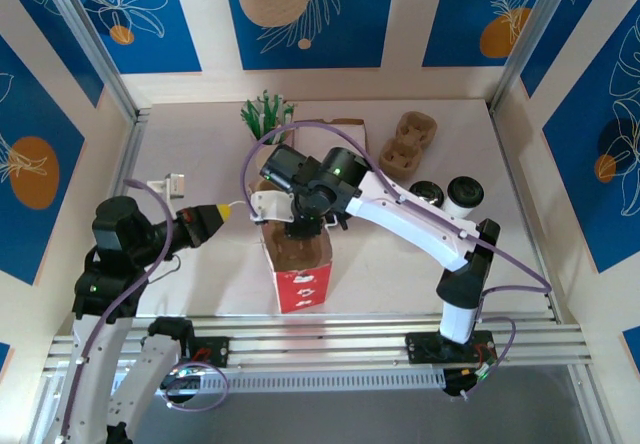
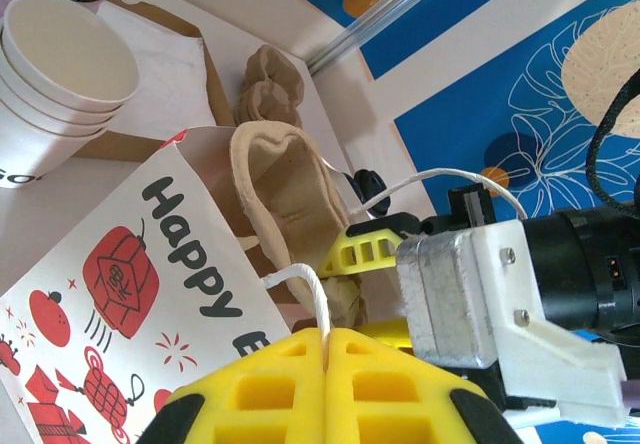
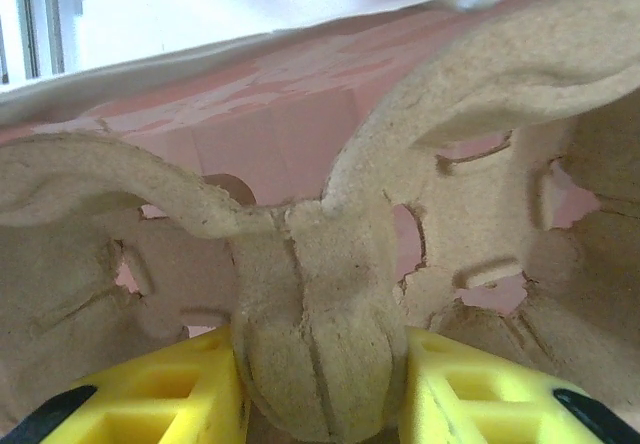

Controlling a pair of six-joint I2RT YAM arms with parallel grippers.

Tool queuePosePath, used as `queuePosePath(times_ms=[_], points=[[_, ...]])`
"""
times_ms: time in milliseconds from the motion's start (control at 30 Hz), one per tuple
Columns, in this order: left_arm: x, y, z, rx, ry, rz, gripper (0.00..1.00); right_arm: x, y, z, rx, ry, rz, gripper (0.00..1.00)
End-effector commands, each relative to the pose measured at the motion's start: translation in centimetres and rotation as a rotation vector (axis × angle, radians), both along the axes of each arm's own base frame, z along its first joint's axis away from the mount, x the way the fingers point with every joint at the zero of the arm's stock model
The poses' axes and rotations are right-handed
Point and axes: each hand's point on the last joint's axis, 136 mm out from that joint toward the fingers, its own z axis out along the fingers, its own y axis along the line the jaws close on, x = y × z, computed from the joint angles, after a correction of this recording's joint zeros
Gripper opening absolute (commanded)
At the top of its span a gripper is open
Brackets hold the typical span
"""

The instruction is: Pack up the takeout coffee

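Note:
Two takeout coffee cups [image 1: 427,193] [image 1: 465,195], white with black lids, stand on the table at the right, apart from both grippers. The red-and-white paper bag [image 1: 300,284] [image 2: 150,274] stands open at the front middle. My left gripper [image 1: 225,211] [image 2: 328,336] is shut on the bag's white string handle [image 2: 315,294] on its left side. My right gripper [image 1: 300,226] [image 3: 320,364] reaches down into the bag, shut on the middle post of a brown moulded cup carrier [image 3: 320,264] [image 2: 285,184] that sits inside the bag.
A second brown carrier [image 1: 410,144] lies at the back right. A stack of lidless white cups [image 2: 60,74] stands beside a flat cardboard tray [image 1: 340,129], with green sticks [image 1: 265,116] at the back. Walls close off the table's left, right and back.

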Motion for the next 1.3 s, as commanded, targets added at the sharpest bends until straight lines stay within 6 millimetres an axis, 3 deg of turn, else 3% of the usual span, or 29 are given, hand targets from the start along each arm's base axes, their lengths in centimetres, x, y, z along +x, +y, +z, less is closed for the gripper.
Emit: queuePosePath(times_ms=[0, 267, 500, 667, 767, 1267], points=[[-0.6, -0.1, 0.8, 0.026, -0.036, -0.018, 0.0, -1.4, -0.4, 0.2, -0.021, 0.027, 0.01, 0.39], [-0.4, 0.1, 0.2, 0.043, -0.034, -0.007, 0.0, -2.5, -1.0, 2.2, 0.01, -0.023, 0.027, 0.39], [-0.1, 0.1, 0.1, 0.048, -0.037, -0.002, 0.0, -1.7, -1.9, 3.3, 0.025, -0.084, 0.006, 0.39], [0.1, 0.2, -0.1, 0.053, -0.033, 0.002, 0.0, -2.2, -1.9, 3.7, 0.036, -0.086, 0.018, 0.39], [0.2, 0.1, -0.1, 0.051, -0.032, 0.001, 0.0, -3.0, -1.9, 2.9, 0.028, -0.039, 0.029, 0.4], [0.2, 0.1, 0.0, 0.045, -0.036, -0.001, 0.0, -2.9, -1.6, -1.3, -0.078, 0.101, -0.02, 0.39]])
